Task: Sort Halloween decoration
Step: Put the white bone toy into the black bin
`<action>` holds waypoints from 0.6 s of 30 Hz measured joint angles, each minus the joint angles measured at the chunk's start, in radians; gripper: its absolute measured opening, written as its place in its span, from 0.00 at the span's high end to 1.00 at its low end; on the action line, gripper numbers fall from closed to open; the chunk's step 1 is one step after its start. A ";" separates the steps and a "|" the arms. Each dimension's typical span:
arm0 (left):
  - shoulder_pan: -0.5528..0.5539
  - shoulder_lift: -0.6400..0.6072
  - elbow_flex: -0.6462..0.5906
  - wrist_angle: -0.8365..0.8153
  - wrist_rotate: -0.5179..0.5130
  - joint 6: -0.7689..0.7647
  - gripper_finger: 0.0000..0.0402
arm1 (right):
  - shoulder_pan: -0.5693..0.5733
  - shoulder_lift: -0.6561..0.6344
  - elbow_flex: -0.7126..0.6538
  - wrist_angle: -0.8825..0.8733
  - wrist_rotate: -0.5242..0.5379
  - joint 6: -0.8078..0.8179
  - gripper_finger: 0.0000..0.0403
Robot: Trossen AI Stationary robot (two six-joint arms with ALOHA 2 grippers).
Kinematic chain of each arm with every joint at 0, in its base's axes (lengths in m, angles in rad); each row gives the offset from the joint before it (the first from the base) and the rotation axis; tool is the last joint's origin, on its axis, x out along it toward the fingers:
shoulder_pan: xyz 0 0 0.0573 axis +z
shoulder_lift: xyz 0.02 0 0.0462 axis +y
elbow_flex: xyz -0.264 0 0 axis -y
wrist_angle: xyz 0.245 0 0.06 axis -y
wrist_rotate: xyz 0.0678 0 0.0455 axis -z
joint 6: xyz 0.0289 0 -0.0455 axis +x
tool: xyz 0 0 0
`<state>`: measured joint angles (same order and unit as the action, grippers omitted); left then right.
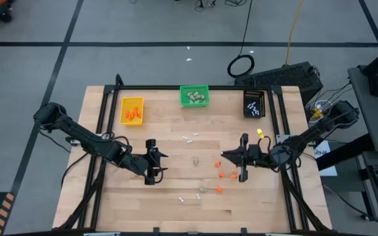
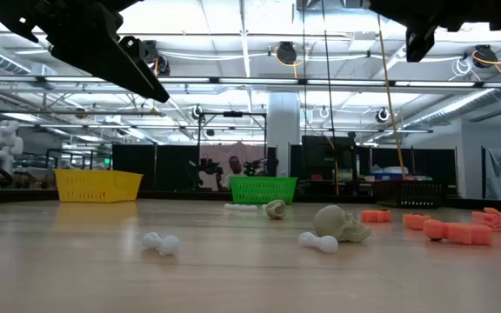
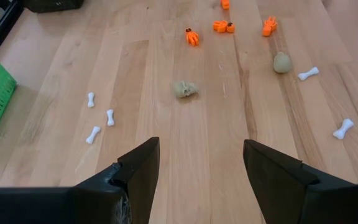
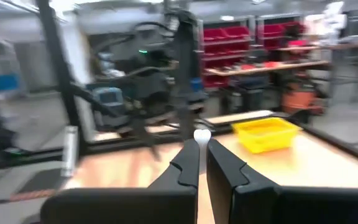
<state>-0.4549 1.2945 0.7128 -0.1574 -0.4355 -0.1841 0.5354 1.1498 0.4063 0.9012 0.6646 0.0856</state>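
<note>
Between the right gripper's (image 4: 202, 138) closed fingers sits one small white plastic bone (image 4: 202, 134), pinched at the tips and lifted clear of the pale wooden surface (image 1: 176, 203). Down on the boards, more white bones (image 3: 100, 124), orange bits (image 3: 192, 37) and beige-grey skull lumps (image 3: 185, 89) lie scattered mid-surface. Along the far edge stand the yellow bin (image 1: 132, 110), green bin (image 1: 194, 96) and black bin (image 1: 254, 103). Left gripper (image 3: 197, 162) hovers above the scatter, fingers spread apart and holding nothing.

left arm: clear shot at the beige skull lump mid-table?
Probably yes. The left tool is open and empty, the skull lump lies straight ahead on bare wood, nothing between them.
</note>
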 joint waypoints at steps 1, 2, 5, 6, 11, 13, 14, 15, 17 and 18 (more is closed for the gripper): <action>0.000 0.000 0.000 0.000 0.000 0.000 0.43 | -0.009 -0.027 0.011 -0.060 0.018 0.000 1.00; 0.000 0.000 0.000 0.000 0.000 0.000 0.43 | -0.020 -0.054 0.025 -0.126 0.030 0.002 1.00; 0.000 0.000 0.000 0.001 0.000 0.000 0.43 | -0.068 -0.138 0.080 -0.367 0.048 0.041 1.00; 0.000 0.000 0.000 0.001 0.000 0.000 0.43 | -0.088 -0.162 0.103 -0.447 0.048 0.059 1.00; 0.000 0.000 0.000 0.003 0.000 0.000 0.43 | -0.196 -0.250 0.239 -0.852 0.049 0.135 1.00; 0.000 0.000 0.000 0.011 0.000 0.005 0.43 | -0.246 -0.268 0.292 -0.996 0.048 0.168 1.00; 0.000 0.000 0.000 0.017 0.000 0.007 0.43 | -0.272 -0.274 0.317 -1.060 0.048 0.186 1.00; 0.000 0.000 0.000 0.020 -0.001 0.007 0.43 | -0.299 -0.278 0.342 -1.125 0.047 0.207 1.00; 0.000 0.000 0.000 0.021 -0.001 0.007 0.43 | -0.355 -0.278 0.392 -1.252 0.044 0.248 1.00; 0.000 0.000 0.000 0.020 -0.001 0.007 0.43 | -0.381 -0.277 0.414 -1.312 0.044 0.268 1.00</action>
<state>-0.4549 1.2945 0.7128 -0.1375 -0.4362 -0.1772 0.1542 0.8731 0.8204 -0.4109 0.7084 0.3535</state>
